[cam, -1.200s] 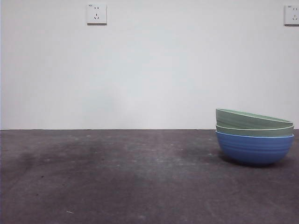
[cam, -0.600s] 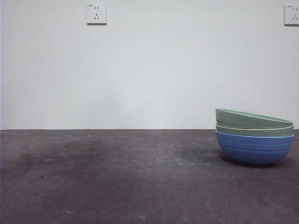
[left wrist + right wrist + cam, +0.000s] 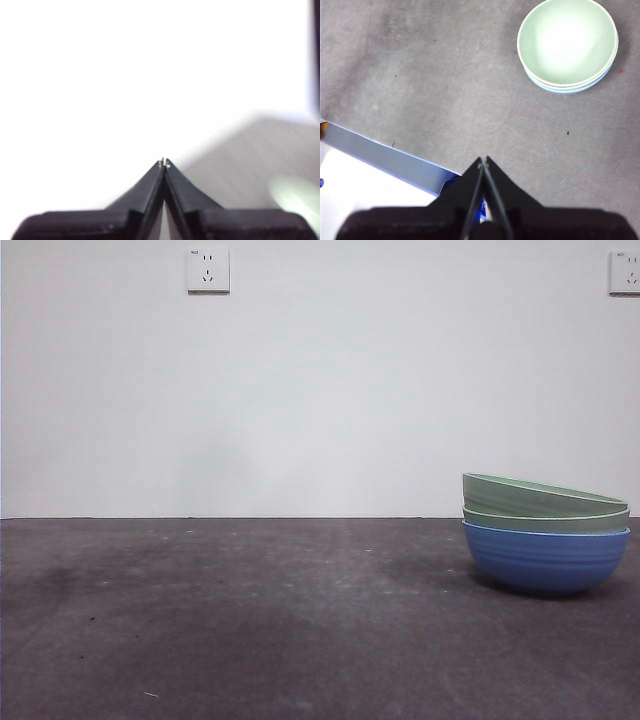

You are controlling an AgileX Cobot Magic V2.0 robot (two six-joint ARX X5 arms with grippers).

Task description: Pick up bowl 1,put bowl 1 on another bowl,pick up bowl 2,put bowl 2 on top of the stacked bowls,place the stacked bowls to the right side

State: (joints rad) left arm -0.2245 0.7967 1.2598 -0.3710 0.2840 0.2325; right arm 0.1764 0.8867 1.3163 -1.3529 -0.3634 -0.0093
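The stacked bowls stand on the dark table at the right of the front view: a blue ridged bowl (image 3: 545,558) at the bottom with two pale green bowls (image 3: 540,498) nested in it, the top one tilted. From above, the right wrist view shows the same stack (image 3: 567,45), well away from my right gripper (image 3: 483,160), which is shut on nothing and raised over the table. My left gripper (image 3: 164,163) is shut and empty too, against a bright white background, with a blurred pale green patch (image 3: 295,197) off to one side.
The table edge (image 3: 385,157) and a white surface beyond it lie near my right gripper. Two wall sockets (image 3: 207,270) hang on the white wall behind the table. No arm appears in the front view.
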